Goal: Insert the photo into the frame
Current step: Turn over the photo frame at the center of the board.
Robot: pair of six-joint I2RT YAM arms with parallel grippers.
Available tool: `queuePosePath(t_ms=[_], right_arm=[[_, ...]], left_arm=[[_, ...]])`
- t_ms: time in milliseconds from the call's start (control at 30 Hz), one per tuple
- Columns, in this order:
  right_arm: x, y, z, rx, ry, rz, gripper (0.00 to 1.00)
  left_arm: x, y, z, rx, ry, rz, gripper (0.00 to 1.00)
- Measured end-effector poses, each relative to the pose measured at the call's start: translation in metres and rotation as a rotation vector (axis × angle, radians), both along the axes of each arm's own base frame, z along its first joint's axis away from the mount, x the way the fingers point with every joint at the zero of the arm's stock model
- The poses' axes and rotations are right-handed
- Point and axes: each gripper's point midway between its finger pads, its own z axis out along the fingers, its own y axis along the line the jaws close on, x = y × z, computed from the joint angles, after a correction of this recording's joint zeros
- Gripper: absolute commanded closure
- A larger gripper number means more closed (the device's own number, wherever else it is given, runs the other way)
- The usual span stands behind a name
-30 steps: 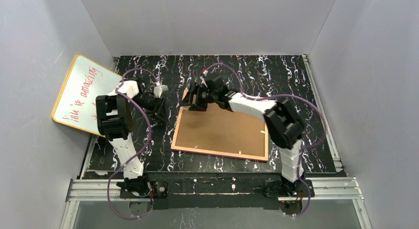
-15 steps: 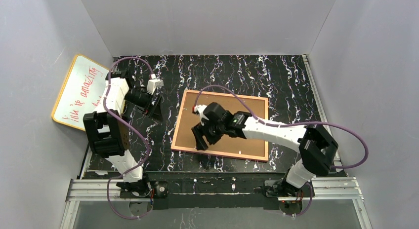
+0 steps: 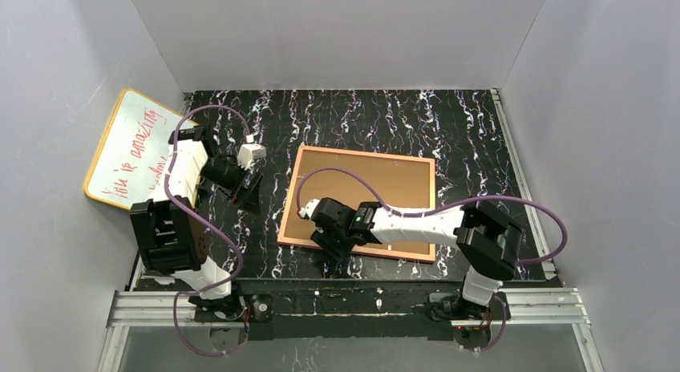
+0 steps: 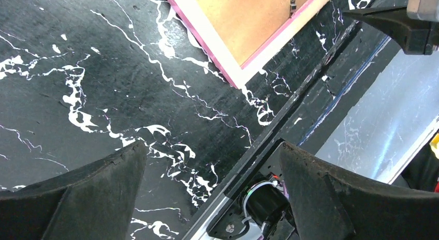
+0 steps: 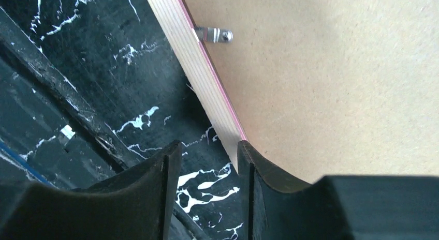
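**A:** status?

**B:** The frame (image 3: 369, 152) lies face-down on the counter (image 3: 449, 119), with the brown backing board (image 3: 377, 183) showing inside its rim. The photo isn't visible in any view, so I can't tell whether it sits under the board.

**A:** pincers?

**B:** My right pincer (image 5: 208, 149) is at the frame's near-left edge, jaws narrowly parted and holding nothing I can see. One finger is over the counter, the other over the rim. I can't tell if either touches. My left pincer (image 4: 211, 147) is wide apart and holds nothing, hovering over the counter just beside the frame's left edge.

**A:** step?

**B:** My read is that I'm working the near edge by the metal tab (image 5: 212, 35) (the only one in the wrist view), either to lock the board or to grip the rim.

**A:** tips?

**B:** Come down slowly and square to the rim. Keep the outer finger off the counter so it doesn't jam. The frame looks light and likely to skid, so I'd brace the corner with the left pincer.
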Motion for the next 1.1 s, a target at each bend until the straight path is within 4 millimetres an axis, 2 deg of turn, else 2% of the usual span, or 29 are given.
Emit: queuePosePath(t_ms=[233, 433, 600, 767, 867, 1000, 1100], right_arm=[[0.005, 0.007, -0.003, -0.038, -0.078, 0.038, 0.50], [0.013, 0.002, -0.004, -0.066, -0.125, 0.031, 0.46], [0.020, -0.005, -0.005, -0.096, -0.172, 0.023, 0.47], [0.019, -0.008, -0.009, -0.110, -0.175, 0.034, 0.49], [0.017, -0.008, -0.009, -0.108, -0.167, 0.042, 0.55], [0.014, -0.007, -0.012, -0.107, -0.151, 0.049, 0.77], [0.015, -0.006, -0.011, -0.113, -0.167, 0.081, 0.80]], left_arm=[[-0.008, 0.000, 0.012, 0.013, -0.064, -0.007, 0.02], [-0.009, 0.000, 0.012, 0.012, -0.059, -0.009, 0.02], [-0.009, 0.000, 0.012, 0.011, -0.057, -0.007, 0.02], [-0.009, -0.001, 0.012, 0.009, -0.054, -0.005, 0.02], [-0.007, 0.000, 0.014, 0.012, -0.059, 0.000, 0.02], [-0.002, 0.000, 0.016, 0.013, -0.071, 0.002, 0.02], [0.000, -0.002, 0.016, 0.000, -0.090, -0.011, 0.02]])
